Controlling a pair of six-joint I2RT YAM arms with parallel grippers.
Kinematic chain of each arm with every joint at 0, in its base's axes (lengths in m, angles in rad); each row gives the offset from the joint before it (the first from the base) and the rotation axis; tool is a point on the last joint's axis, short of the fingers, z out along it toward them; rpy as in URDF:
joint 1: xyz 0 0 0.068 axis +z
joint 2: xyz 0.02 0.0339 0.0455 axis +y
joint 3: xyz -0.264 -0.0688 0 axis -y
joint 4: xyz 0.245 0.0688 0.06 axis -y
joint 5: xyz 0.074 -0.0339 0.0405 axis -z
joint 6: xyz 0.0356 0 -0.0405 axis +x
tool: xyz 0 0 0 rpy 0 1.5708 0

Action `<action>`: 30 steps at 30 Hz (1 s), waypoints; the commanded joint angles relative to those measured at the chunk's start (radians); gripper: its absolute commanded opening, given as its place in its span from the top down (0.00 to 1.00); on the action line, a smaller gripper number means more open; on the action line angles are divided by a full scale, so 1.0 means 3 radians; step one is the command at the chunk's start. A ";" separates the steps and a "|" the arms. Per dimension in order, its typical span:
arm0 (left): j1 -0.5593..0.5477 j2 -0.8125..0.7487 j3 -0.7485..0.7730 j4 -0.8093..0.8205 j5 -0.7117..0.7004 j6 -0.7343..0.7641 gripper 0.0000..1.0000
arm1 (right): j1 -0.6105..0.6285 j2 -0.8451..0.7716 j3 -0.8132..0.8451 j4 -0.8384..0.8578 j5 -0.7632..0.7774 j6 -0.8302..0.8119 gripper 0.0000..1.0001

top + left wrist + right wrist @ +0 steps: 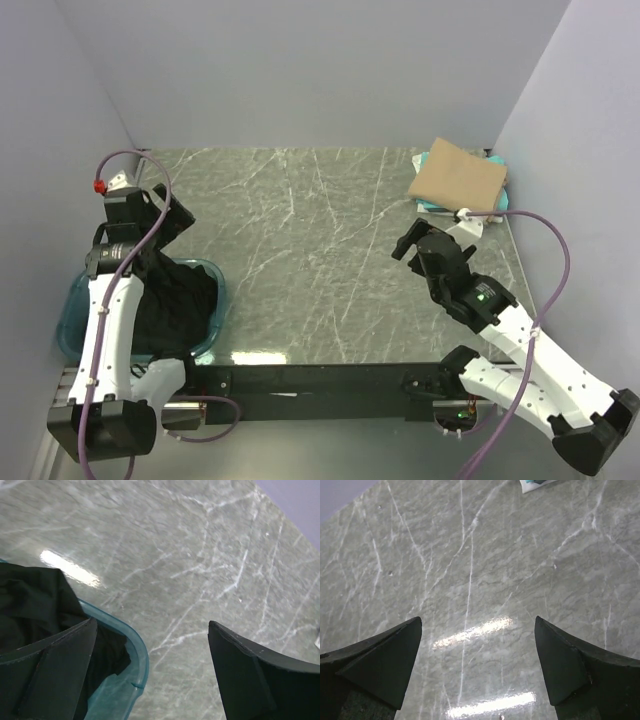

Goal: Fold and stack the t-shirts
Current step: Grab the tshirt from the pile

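Marbled grey-green tabletop [300, 230] runs between pale lavender walls, and most of it lies bare. The left gripper [160, 215] hangs with its fingers spread wide and nothing between them, over the far rim of the teal bin [216, 292]. In the left wrist view one finger sits above the black t-shirt [30, 595] and the other above bare marble.

That shirt lies crumpled in the bin, heaped up to the far rim. It is judged light, limp and quick to sag, so a pinch on a single raised fold or an edge near the rim should lift it. Collar and hem cannot be made out in the dark heap.

Across the table, well apart, the right gripper [412, 245] hovers over bare marble, likewise spread and empty (its wrist view shows only stone between the fingers). Beyond it, in the far right corner, a tan folded shirt [458, 178] rests on what looks like a teal shirt [428, 204], the stack where the black one likely belongs once folded.
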 commanded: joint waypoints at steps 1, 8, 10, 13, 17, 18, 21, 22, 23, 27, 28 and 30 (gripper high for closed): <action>-0.0001 -0.0113 0.0097 0.0002 -0.0320 0.0004 0.01 | -0.0024 0.0068 0.0174 0.0078 0.0185 -0.0038 0.00; -0.0001 -0.0261 0.0031 -0.0203 -0.0652 -0.0215 0.01 | -0.0024 0.0241 0.0164 0.0109 0.0124 0.0085 0.00; -0.0006 -0.0322 -0.0051 -0.0310 -0.0755 -0.0277 0.01 | -0.0024 0.0288 0.0215 0.0048 0.0134 0.0161 0.00; -0.0001 -0.0338 -0.0229 -0.0423 -0.0893 -0.0394 0.01 | -0.0029 0.0385 0.0312 -0.0116 0.0190 0.0253 0.00; 0.0045 -0.0205 -0.0531 -0.0453 -0.0751 -0.0665 0.00 | -0.0024 0.0380 0.0302 -0.0167 0.0186 0.0330 0.00; 0.0065 -0.0108 -0.0613 -0.0448 -0.0669 -0.0706 0.01 | -0.0024 0.0360 0.0267 -0.0147 0.0170 0.0340 0.00; 0.0121 0.0081 -0.0726 -0.0402 -0.0633 -0.0809 0.01 | -0.0024 0.0258 0.0185 -0.0070 0.0114 0.0356 0.00; 0.0147 0.0122 -0.0747 -0.0347 -0.0582 -0.0814 0.00 | -0.0024 0.0237 0.0164 -0.0055 0.0109 0.0361 0.00; 0.0157 0.0158 -0.0757 -0.0321 -0.0556 -0.0804 0.01 | -0.0024 0.0206 0.0154 -0.0039 0.0104 0.0356 0.00; 0.0173 0.0281 -0.0869 -0.0264 -0.0474 -0.0834 0.01 | -0.0024 0.0175 0.0128 -0.0085 0.0129 0.0361 0.00; 0.0173 0.0291 -0.0900 -0.0259 -0.0459 -0.0860 0.01 | -0.0024 0.0170 0.0128 -0.0105 0.0134 0.0366 0.00; 0.0178 0.0327 -0.0926 -0.0234 -0.0418 -0.0911 0.01 | -0.0024 0.0160 0.0123 -0.0136 0.0155 0.0366 0.00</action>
